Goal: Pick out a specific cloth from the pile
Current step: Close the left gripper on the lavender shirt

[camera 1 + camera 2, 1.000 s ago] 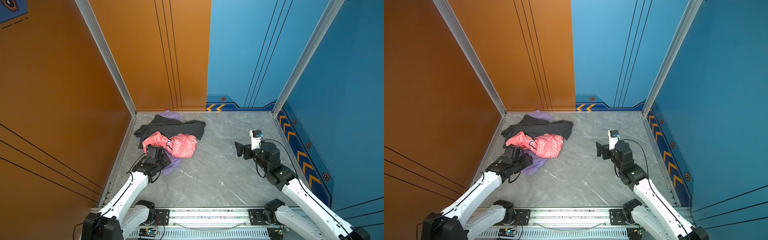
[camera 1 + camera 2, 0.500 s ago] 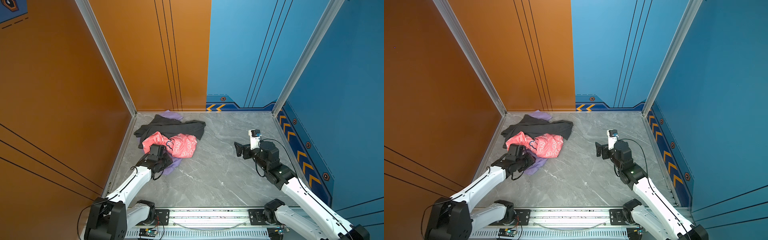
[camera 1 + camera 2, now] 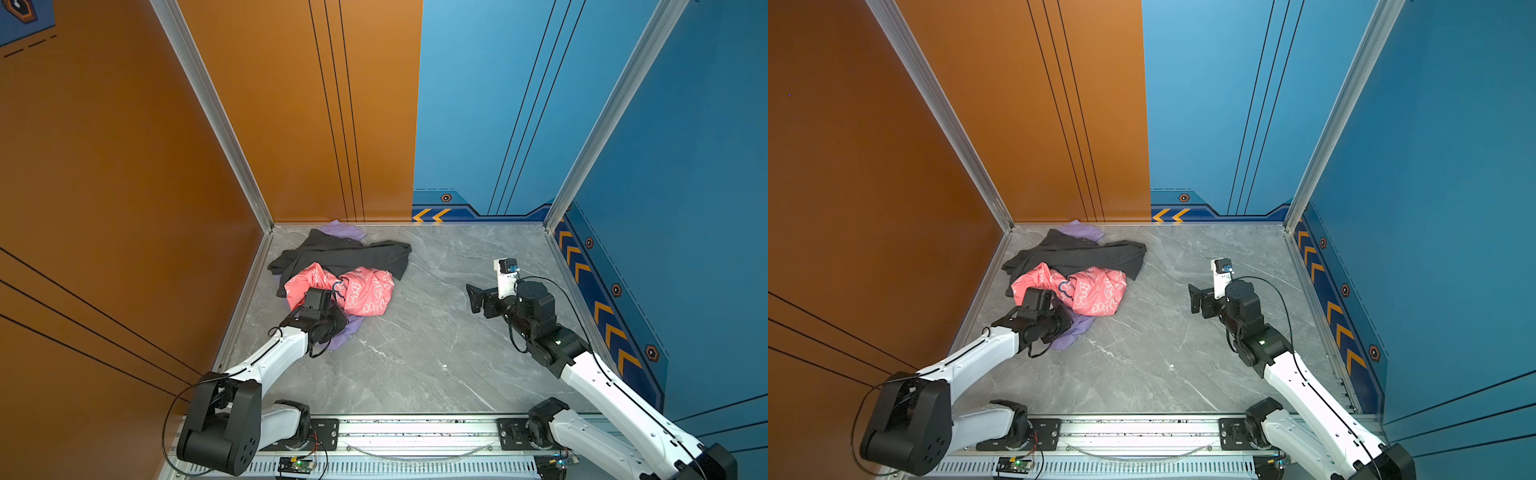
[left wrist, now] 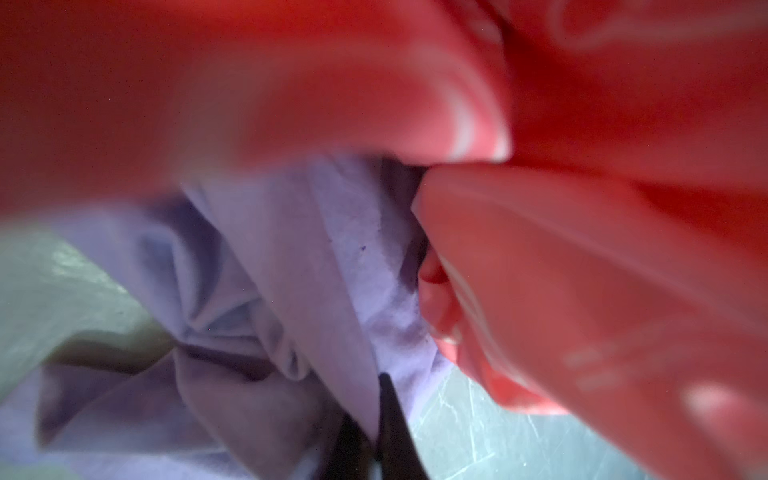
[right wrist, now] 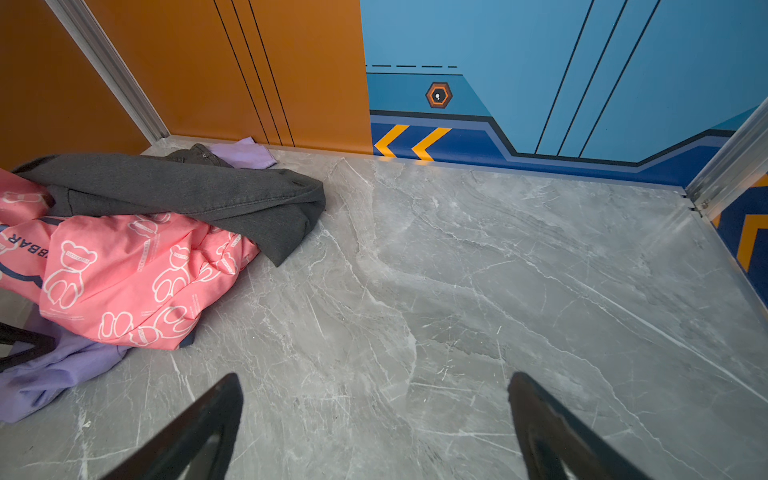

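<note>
While the right jaws stand wide and empty, the left jaws pinch the lilac cloth.

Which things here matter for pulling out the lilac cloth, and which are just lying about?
In play: lilac cloth, pinched in the shut left gripper.
Lying about: pink printed garment draped over it, grey garment, open right gripper, holding nothing.

The pile is heaped on the table, in its far left corner. A rear garment is spread toward the back wall, and a front garment is set against its near side. The cloth is laid under both and exposed behind and in front, where the left gripper is placed. The right gripper is found well apart, to the right.
</note>
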